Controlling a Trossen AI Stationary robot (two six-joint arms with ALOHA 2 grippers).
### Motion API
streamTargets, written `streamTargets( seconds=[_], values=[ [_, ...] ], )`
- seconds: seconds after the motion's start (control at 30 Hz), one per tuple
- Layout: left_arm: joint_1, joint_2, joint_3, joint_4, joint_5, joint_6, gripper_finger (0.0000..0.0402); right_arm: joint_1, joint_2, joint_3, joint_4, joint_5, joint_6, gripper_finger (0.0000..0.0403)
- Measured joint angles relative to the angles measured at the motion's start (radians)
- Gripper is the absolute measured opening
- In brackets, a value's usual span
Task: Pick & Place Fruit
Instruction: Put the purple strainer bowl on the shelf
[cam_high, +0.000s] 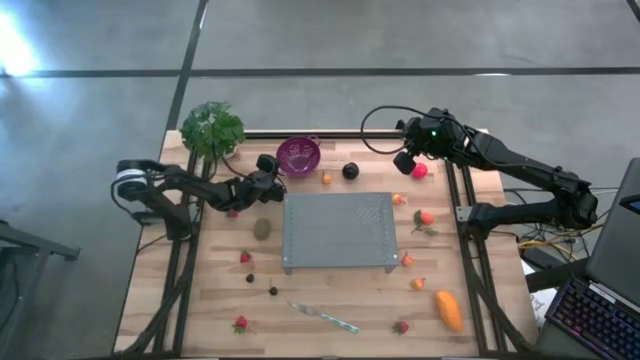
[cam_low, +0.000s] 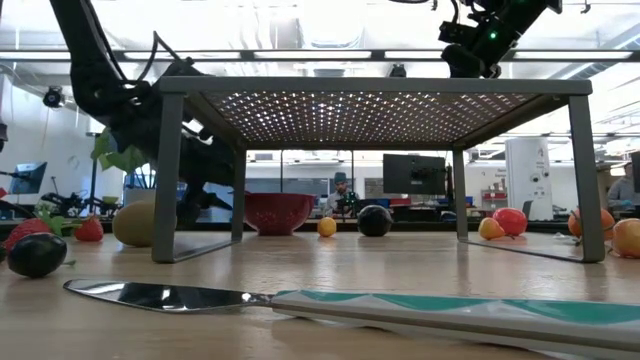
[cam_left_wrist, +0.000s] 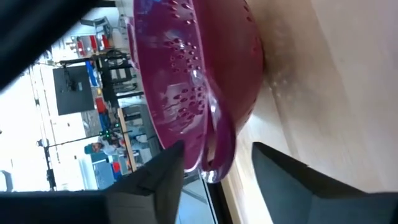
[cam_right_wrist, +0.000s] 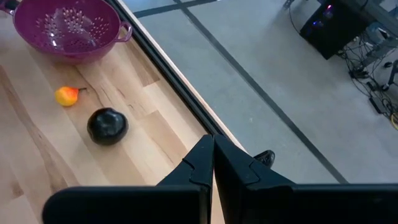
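Now the left gripper (cam_high: 275, 180) sits half open at the purple bowl's (cam_high: 298, 154) rim, the metal rack (cam_high: 338, 231) close beside; the right gripper (cam_high: 407, 160) hangs shut.

Left gripper (cam_high: 272, 180) fingers parted, right gripper (cam_high: 405, 160) closed

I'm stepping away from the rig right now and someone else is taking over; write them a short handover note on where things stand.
Left gripper: at the handle of the purple perforated plastic colander, fingers open either side of it, holding nothing.
Right gripper: shut, empty, above the table's far right by the pink-red ball.
Fruit: dark round plum, small orange piece, olive-green kiwi, large oblong orange fruit, red strawberries all loose on the wooden table.
Done: nothing in the colander.
Left: every fruit.
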Motion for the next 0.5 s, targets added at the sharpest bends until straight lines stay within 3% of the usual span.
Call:
streamTargets(
  seconds=[0.5],
  values=[
    [-0.039,-0.008,0.000,0.017,-0.027,-0.009,0.0032,-0.017,0.000,-0.015,0.000,0.001,0.003,0.0008]
  ],
)
